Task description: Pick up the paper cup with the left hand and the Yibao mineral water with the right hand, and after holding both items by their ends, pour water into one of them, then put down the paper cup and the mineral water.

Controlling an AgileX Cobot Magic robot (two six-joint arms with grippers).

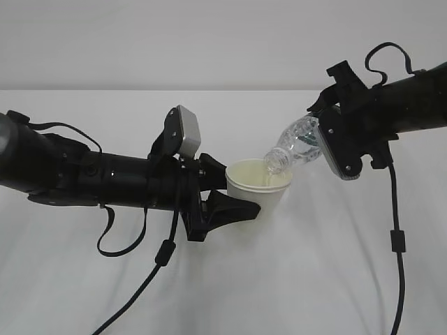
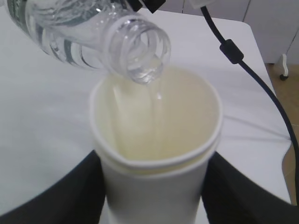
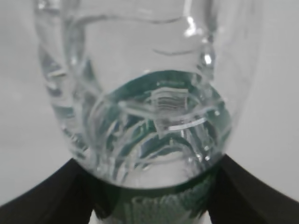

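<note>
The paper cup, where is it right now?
The paper cup sits mid-frame in the exterior view, held in the left gripper, directly under the mouth of the tilted bottle.

From my station the exterior view is evenly lit and rather flat – the white table [image 1: 335,279] is nearly washed out, with only soft grey shadows under the arms. The left hand [image 1: 234,199] reads as near-solid black with little detail. In the left wrist view the paper cup [image 2: 154,186] is soft, its lower wall blurred. The right wrist view is very close – the Yibao mineral water [image 3: 149,93] shows small bright glints, and its edges smear out of focus.
</note>
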